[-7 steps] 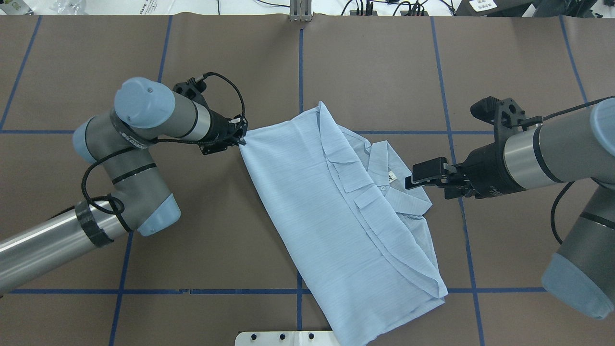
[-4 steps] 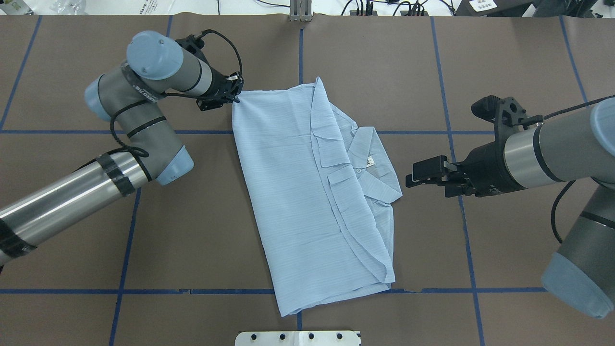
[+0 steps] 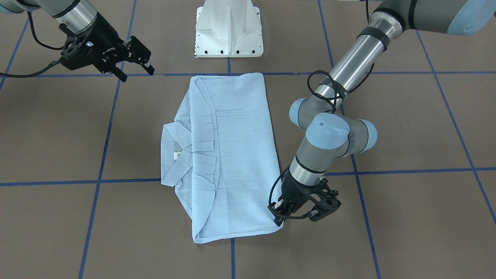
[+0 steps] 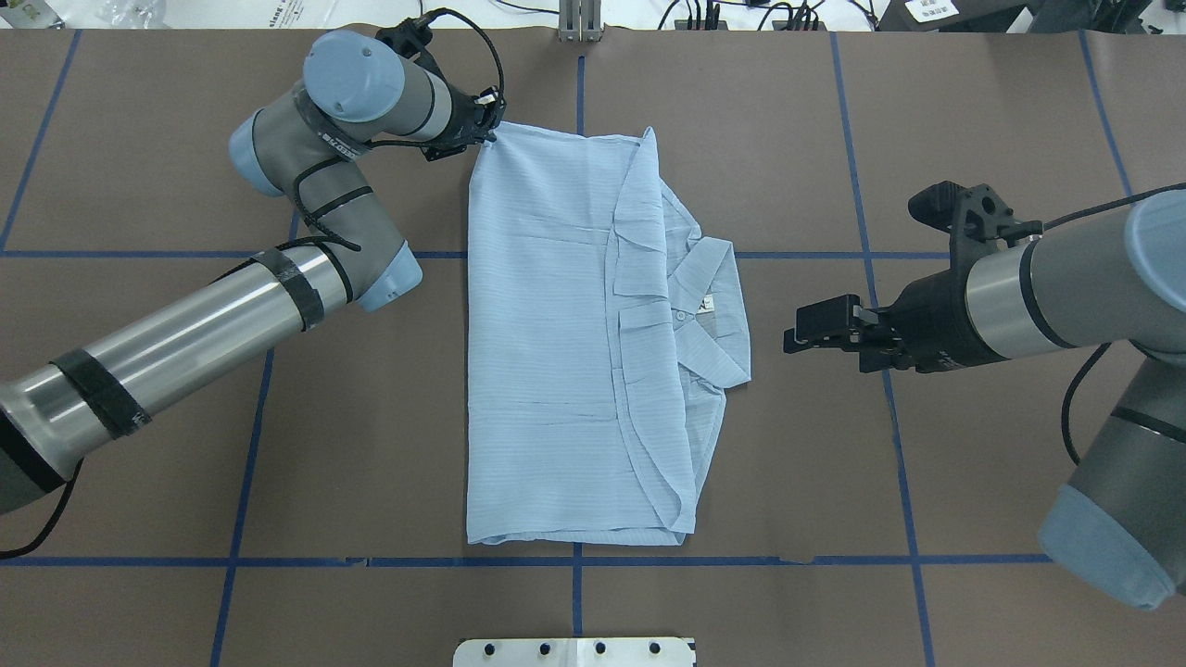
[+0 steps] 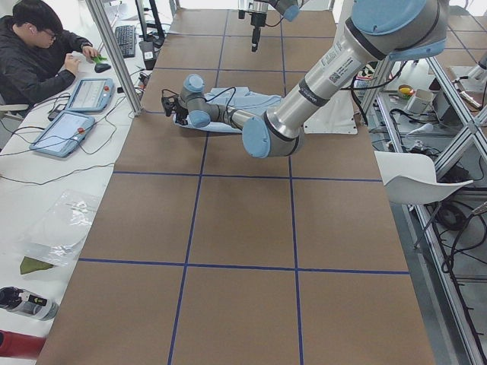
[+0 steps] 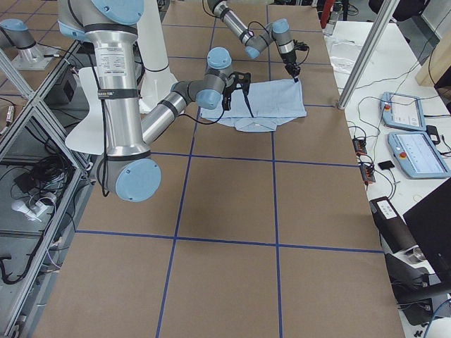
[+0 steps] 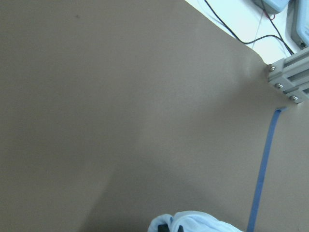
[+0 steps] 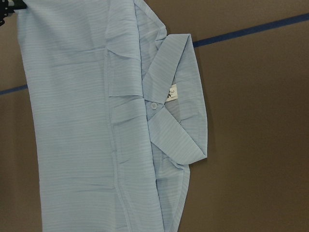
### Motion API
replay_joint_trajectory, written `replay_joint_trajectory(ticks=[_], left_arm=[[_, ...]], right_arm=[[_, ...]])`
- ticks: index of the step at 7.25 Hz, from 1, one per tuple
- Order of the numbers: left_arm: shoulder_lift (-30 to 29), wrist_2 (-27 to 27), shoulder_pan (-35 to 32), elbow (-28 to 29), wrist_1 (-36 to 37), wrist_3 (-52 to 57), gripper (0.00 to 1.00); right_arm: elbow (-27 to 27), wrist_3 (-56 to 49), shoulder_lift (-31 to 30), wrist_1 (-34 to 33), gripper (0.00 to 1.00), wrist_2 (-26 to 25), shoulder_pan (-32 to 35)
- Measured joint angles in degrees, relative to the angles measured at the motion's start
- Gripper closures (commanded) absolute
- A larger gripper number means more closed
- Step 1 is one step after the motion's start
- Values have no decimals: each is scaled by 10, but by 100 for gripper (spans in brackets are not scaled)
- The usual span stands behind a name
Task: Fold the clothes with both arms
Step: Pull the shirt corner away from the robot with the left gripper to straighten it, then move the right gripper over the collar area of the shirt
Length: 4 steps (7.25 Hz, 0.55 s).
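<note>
The pale light-blue shirt (image 4: 556,352) lies folded lengthwise in the middle of the brown table, its long sides square to the blue grid lines. Its collar (image 4: 709,306) and white label point toward my right arm. My left gripper (image 4: 491,135) is shut on the shirt's far left corner, low at the table; it also shows in the front-facing view (image 3: 278,221). The left wrist view shows only a bit of fabric (image 7: 193,223) between the fingers. My right gripper (image 4: 799,335) is open and empty, hovering a short way right of the collar, apart from it. The right wrist view looks down on the collar (image 8: 176,116).
The white pedestal base (image 3: 228,27) stands at the near table edge behind the shirt. An aluminium post (image 4: 579,23) stands at the far edge close to the left gripper. An operator (image 5: 38,53) sits at a desk with tablets beyond the far edge.
My left gripper has pulled the shirt's corner away from me, swinging the shirt from a slant to square with the grid. The right gripper has stayed put.
</note>
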Motion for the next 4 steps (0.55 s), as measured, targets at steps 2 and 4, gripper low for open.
replay_joint_trajectory(ticks=[2,4], left_arm=[[0,9,-3,10,-7,20,0],[16,7,-13,-9,-5,51,0]], right_arm=[[-6,0,1,0,0,-18,-6],[-19,0,20,-7,0,-53,-27]])
